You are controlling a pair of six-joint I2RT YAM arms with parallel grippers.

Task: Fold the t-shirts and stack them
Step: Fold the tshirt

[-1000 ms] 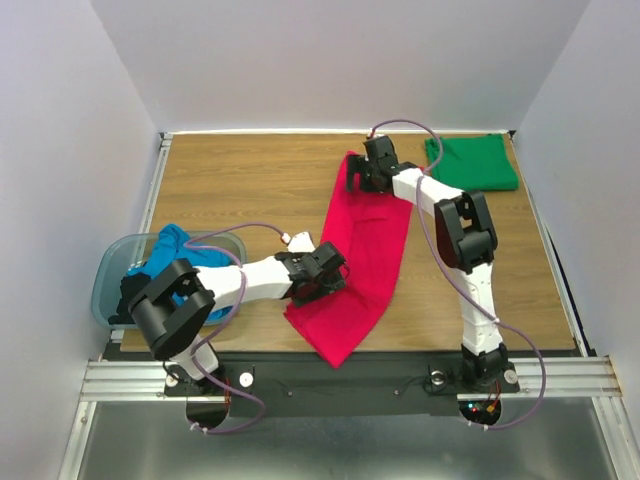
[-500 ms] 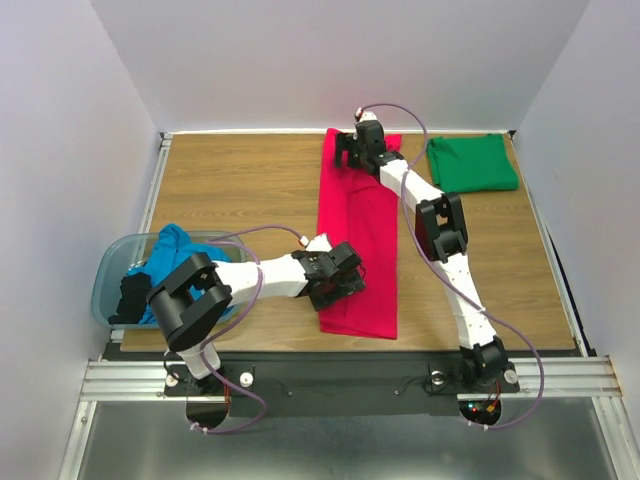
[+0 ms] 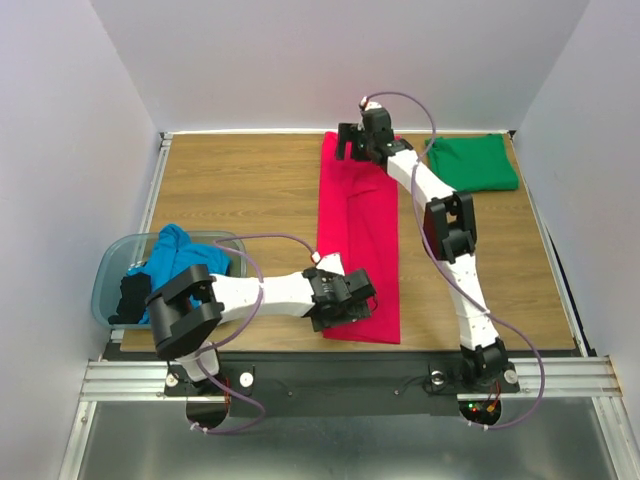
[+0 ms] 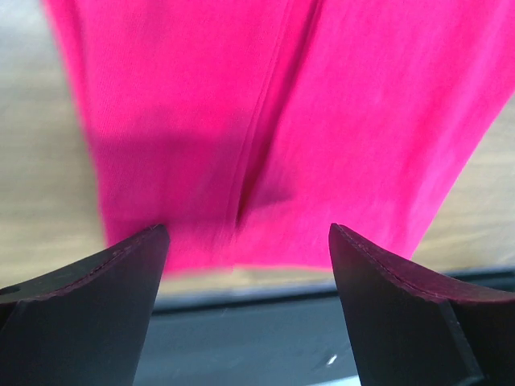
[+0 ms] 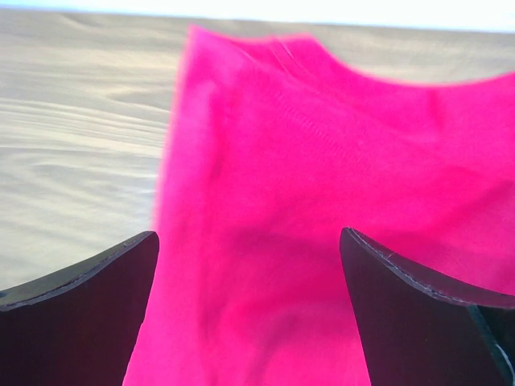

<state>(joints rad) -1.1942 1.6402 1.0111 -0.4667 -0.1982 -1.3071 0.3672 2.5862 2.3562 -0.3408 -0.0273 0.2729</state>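
Note:
The crimson-pink t-shirt (image 3: 358,235) lies flat as a long narrow strip from the table's far edge to its near edge. My left gripper (image 3: 348,300) is open over the shirt's near end; in the left wrist view (image 4: 245,233) the pink hem (image 4: 273,161) lies between the open fingers. My right gripper (image 3: 349,148) is open over the shirt's far end (image 5: 322,201), holding nothing. The emerald green t-shirt (image 3: 472,162) lies folded at the far right. The bright blue t-shirt (image 3: 178,255) is bunched in the tub.
The translucent grey-blue plastic tub (image 3: 108,272) stands at the near left corner, with a dark cloth (image 3: 130,297) in it beside the blue shirt. The wooden table (image 3: 240,185) ends at a black rail (image 3: 330,365) just below the shirt's near hem.
The pink shirt has gone from a slanted, bunched drape to a straight flat strip. My right gripper moved to the far edge, my left gripper towards the near edge and right.

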